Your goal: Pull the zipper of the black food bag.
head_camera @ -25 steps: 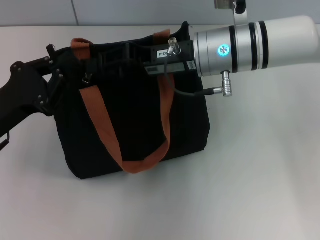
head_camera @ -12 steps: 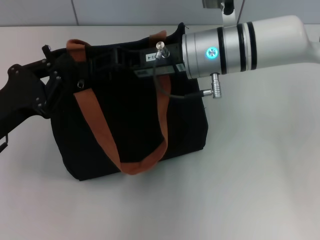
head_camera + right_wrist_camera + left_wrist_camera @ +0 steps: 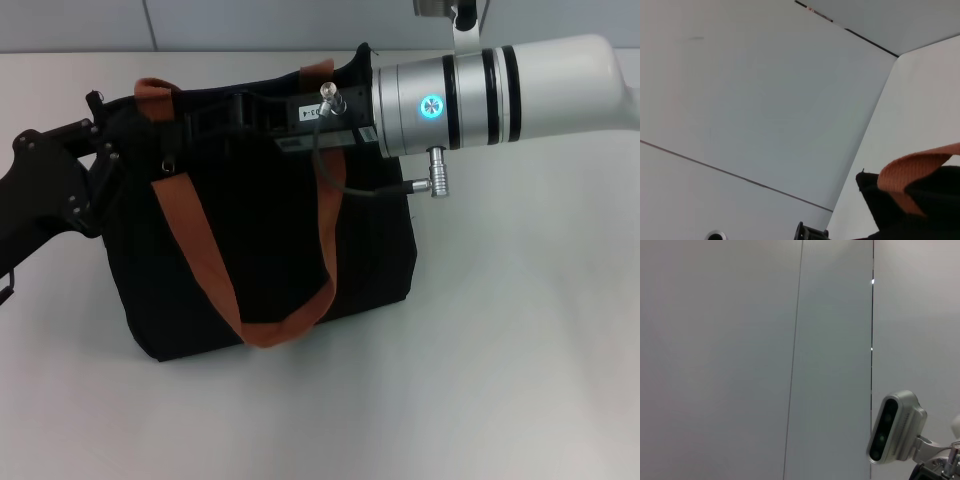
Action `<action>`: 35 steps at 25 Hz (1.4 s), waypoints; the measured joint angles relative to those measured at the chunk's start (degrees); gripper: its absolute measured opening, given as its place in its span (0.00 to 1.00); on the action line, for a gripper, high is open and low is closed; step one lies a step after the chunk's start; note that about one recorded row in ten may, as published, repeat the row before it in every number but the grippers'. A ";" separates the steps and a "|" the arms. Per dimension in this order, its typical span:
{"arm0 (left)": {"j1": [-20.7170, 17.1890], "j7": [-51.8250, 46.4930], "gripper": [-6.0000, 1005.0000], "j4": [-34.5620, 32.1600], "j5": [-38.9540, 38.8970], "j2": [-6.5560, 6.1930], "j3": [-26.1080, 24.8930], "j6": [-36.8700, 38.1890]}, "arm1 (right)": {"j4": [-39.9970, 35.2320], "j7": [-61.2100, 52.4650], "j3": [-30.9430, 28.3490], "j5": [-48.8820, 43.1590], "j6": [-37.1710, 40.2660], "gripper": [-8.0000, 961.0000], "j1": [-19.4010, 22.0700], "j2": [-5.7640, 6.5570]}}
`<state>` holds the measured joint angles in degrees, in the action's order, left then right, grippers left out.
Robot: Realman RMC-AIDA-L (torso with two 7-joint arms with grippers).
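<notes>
The black food bag (image 3: pixel 260 250) stands upright on the table, with its brown-orange strap hanging in a loop over the front. My left gripper (image 3: pixel 108 140) is against the bag's top left corner. My right gripper (image 3: pixel 235 112) reaches from the right along the bag's top edge, dark against the dark fabric. A small metal piece (image 3: pixel 171 162) hangs by the left side of the strap; I cannot tell if it is the zipper. The right wrist view shows a strap (image 3: pixel 915 170) and a corner of the bag (image 3: pixel 930 210).
The white table (image 3: pixel 520 350) spreads around the bag, with a pale wall behind it. A cable with silver plugs (image 3: pixel 425 185) hangs under my right wrist. The left wrist view shows only wall and the right arm's camera (image 3: pixel 895 427).
My right arm has shifted left along the bag's top, then eased back slightly. The bag's top edge has moved a little left with it.
</notes>
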<state>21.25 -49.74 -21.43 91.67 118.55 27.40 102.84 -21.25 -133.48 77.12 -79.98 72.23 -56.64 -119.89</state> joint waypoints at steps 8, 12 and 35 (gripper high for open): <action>-0.39 0.00 0.06 0.59 0.00 -0.18 -0.92 -0.03 | -1.92 1.36 0.21 -0.38 0.34 0.23 0.88 0.36; -0.66 0.00 0.06 0.60 0.00 -0.20 -0.97 -0.12 | -2.12 1.46 0.23 -0.75 0.23 0.23 0.84 0.50; -1.76 0.16 0.05 0.60 -0.01 -0.23 -1.65 -2.78 | -3.53 1.21 3.98 -1.74 -3.68 0.23 -2.01 0.07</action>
<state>19.49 -49.59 -20.83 91.66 118.33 25.75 100.07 -24.78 -132.27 81.10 -81.73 68.55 -58.65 -119.82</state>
